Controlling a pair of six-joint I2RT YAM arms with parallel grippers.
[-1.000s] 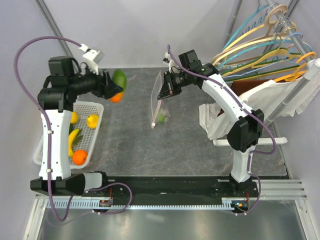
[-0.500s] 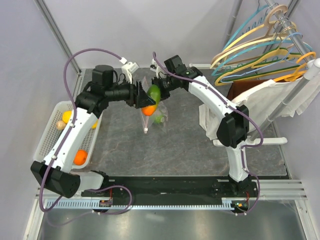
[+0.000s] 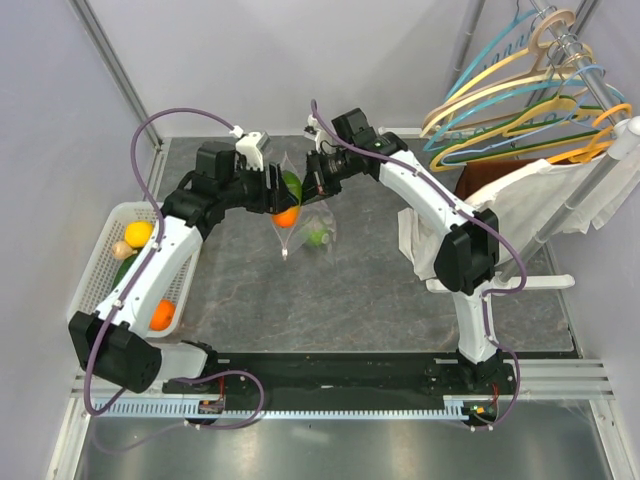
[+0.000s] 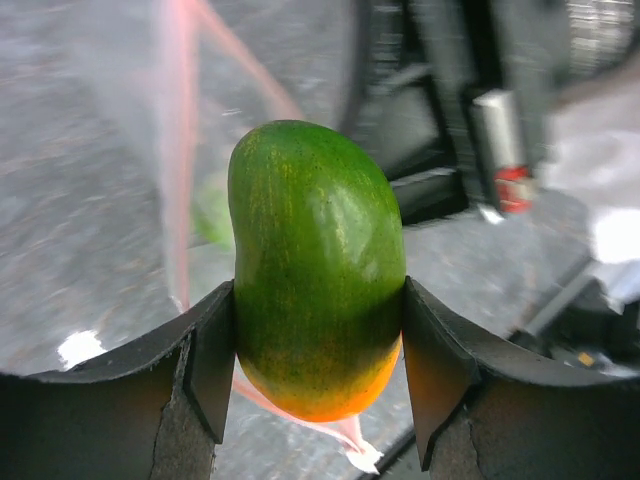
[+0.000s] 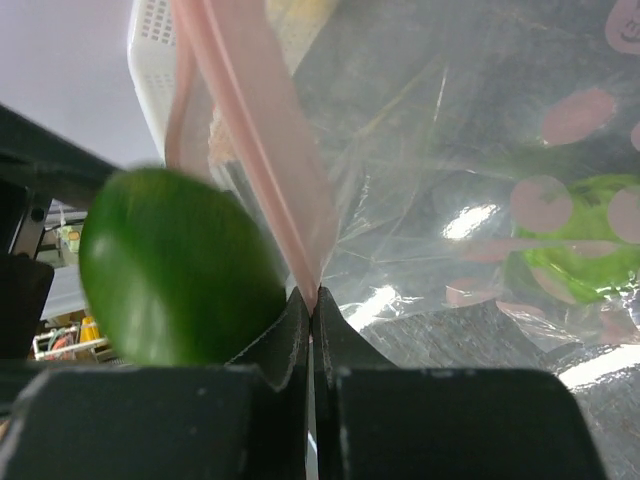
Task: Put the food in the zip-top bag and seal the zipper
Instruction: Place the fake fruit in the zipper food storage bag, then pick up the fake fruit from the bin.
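Mango [image 4: 315, 260], green fading to orange at its lower end, is sitting clamped between the fingers of the left gripper [image 4: 318, 330], just above centre in the top view and right at the mouth of the zip-top bag [image 3: 310, 225]. The right gripper [image 5: 312, 300] is pinching the bag's top edge, its jaws pressed fully together on the pink zipper [image 5: 260, 130]. The bag is hanging from that grip over the table [image 3: 380, 290], with one green piece [image 5: 575, 240] already lying low inside.

Insertion looks like the step in hand. Whether the mango is inside the opening or only beside the strip, the wrist views are not showing. A good move would be lowering it narrow end first between the two zipper lips and letting go only once it is well below them, while the right arm is holding the bag steady.

Grey mottled stone-like surfacing is covering the table. At the left of the top view a white mesh basket [image 3: 100, 250] is holding a yellow piece [image 3: 138, 232] and an orange piece [image 3: 160, 314]. Coloured hangers [image 3: 520, 100] are hanging at the upper right above a white cloth [image 3: 560, 200], and a pale wall [image 3: 250, 60] is closing the far side.
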